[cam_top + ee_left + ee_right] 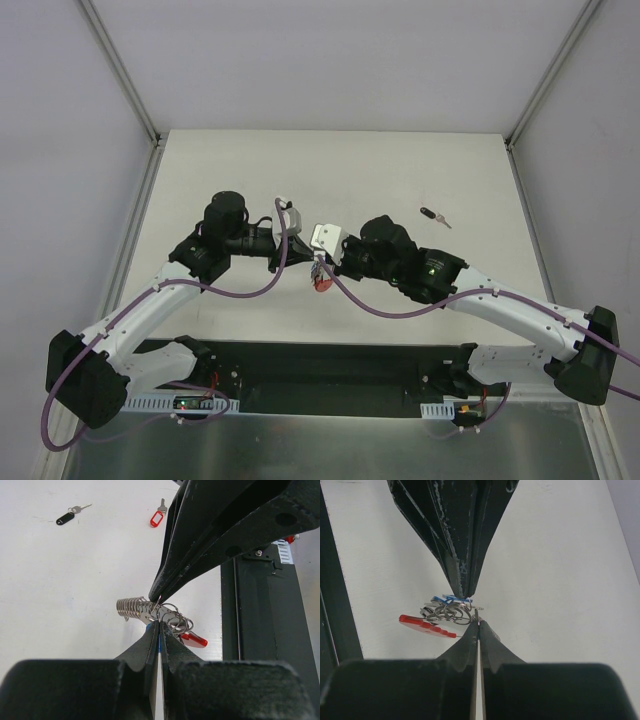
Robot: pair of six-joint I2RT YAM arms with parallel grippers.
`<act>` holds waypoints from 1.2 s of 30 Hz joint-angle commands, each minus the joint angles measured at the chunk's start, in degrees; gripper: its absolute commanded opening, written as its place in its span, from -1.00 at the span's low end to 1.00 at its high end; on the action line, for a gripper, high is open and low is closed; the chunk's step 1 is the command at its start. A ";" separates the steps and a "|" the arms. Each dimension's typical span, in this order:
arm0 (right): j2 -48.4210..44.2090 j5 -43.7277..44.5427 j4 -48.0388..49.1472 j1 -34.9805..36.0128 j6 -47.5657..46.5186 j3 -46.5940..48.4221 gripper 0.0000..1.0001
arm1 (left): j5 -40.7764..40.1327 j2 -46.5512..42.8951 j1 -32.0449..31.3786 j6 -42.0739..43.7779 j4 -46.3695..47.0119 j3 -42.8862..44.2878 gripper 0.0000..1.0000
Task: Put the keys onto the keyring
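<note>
Now | left fingers [159, 626] pinch blue key [445, 599] | right fingers [478, 625] pinch keyring [451, 614] | tips nearly touching

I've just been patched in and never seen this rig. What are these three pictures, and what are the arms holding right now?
Two robot arms are bolted at the near edge of a white table. The wide picture looks down from above and behind them; the other two come from a camera on each wrist, so each shows its own fingers at the bottom and the other arm's fingers coming in from the top.

The left gripper and right gripper meet tip to tip in mid-air, both shut. Between them hangs the keyring: a silver chain and rings with a red band. The left one pinches the blue key against it; the right one grips a ring.

Lying loose on the table: a black key and a red key.
</note>
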 commanded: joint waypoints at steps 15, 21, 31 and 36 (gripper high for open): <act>-0.64 -0.09 0.29 0.15 -0.67 3.42 -0.97 | -2.58 -2.57 -0.83 2.42 -0.09 -0.11 -1.00; -0.38 -0.18 0.20 0.15 -0.67 3.77 -0.97 | -1.97 -2.13 -1.27 2.69 -0.09 0.06 -1.00; -0.03 -0.53 0.03 -0.02 -0.49 4.04 -0.97 | -1.27 -2.13 -1.62 3.13 -0.09 -0.03 -1.00; -0.11 -0.79 -0.32 0.06 -0.49 4.12 -0.97 | -2.49 -2.22 -1.62 3.30 -0.09 -0.11 -1.00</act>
